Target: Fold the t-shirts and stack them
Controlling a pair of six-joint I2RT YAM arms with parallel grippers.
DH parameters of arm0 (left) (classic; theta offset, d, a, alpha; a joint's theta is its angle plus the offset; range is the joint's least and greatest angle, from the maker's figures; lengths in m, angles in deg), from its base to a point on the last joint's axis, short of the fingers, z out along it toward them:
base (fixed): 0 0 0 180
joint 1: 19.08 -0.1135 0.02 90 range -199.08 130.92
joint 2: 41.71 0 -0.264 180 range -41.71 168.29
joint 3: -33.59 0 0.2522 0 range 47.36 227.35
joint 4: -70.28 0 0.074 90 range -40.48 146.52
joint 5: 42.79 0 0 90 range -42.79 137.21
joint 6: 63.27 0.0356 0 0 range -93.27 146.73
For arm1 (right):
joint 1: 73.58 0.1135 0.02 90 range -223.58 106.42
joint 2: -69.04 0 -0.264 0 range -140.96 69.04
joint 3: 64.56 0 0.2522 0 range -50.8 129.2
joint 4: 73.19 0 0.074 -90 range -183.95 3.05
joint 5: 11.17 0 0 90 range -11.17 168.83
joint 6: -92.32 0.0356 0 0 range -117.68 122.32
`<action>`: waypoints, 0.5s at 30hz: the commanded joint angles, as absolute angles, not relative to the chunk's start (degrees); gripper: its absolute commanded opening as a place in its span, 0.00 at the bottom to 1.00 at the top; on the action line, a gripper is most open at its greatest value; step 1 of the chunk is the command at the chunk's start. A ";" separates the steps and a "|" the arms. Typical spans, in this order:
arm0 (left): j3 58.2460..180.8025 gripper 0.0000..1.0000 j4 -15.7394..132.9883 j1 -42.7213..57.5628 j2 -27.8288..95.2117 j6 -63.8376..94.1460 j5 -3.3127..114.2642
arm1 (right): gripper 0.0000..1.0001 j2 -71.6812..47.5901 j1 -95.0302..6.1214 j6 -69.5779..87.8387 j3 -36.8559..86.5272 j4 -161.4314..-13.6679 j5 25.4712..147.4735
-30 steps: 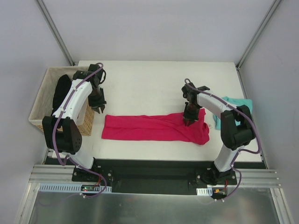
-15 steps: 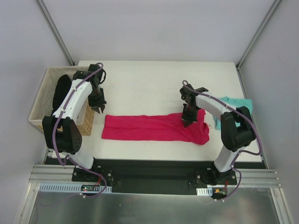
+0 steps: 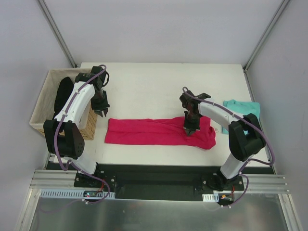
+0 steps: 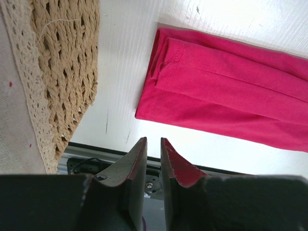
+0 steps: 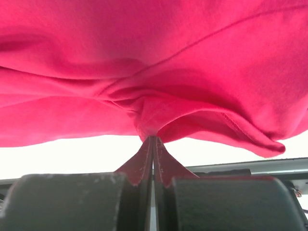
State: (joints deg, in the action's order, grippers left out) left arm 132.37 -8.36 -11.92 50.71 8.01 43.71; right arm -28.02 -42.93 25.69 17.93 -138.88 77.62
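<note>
T-shirt (image 3: 149,132) in magenta, long flat folded band, right end puckered

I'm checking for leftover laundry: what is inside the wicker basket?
A black garment lies inside the wicker basket, against its pale lining. The left arm covers the side nearest the table, so whatever lies there, or under the garment, cannot be seen.
</note>
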 commanded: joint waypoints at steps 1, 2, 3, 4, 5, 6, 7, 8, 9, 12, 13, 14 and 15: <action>132.96 0.17 -9.22 -11.61 48.11 7.22 44.31 | 0.01 -25.45 -42.29 26.40 18.19 -142.76 77.95; 132.79 0.17 -9.22 -11.61 48.20 7.14 44.31 | 0.01 -25.36 -42.21 26.40 18.37 -143.29 77.95; 132.70 0.17 -9.22 -11.61 48.20 7.13 44.23 | 0.01 -25.01 -42.12 26.31 18.37 -143.47 78.04; 132.70 0.17 -9.31 -11.61 48.02 7.13 44.23 | 0.01 -24.92 -41.94 26.14 18.02 -143.55 78.21; 132.35 0.17 -9.22 -11.61 48.11 7.05 44.23 | 0.01 -24.66 -41.85 26.05 18.02 -143.73 78.04; 132.35 0.17 -9.22 -11.61 47.94 7.05 44.14 | 0.01 -24.22 -41.68 25.96 17.76 -143.73 78.13; 132.26 0.17 -9.22 -11.61 47.85 7.05 44.14 | 0.01 -24.13 -41.50 25.87 17.67 -143.82 78.30; 132.00 0.17 -9.22 -11.61 48.02 6.96 44.05 | 0.01 -23.95 -41.50 25.87 17.49 -144.25 78.30; 131.91 0.17 -9.05 -11.61 47.93 6.96 44.14 | 0.01 -23.95 -41.41 25.70 17.49 -144.52 78.30; 131.73 0.17 -8.87 -11.61 47.93 6.87 44.31 | 0.01 -23.69 -40.71 25.52 17.67 -145.58 78.30; 131.73 0.17 -8.87 -11.52 47.93 6.87 44.40 | 0.01 -23.60 -40.45 25.69 17.76 -145.93 78.30; 131.64 0.17 -8.87 -11.61 47.85 6.87 44.40 | 0.01 -23.60 -40.36 25.69 17.84 -146.02 78.30; 131.56 0.17 -8.78 -11.61 47.93 6.87 44.40 | 0.01 -23.60 -40.10 25.61 17.93 -146.02 78.30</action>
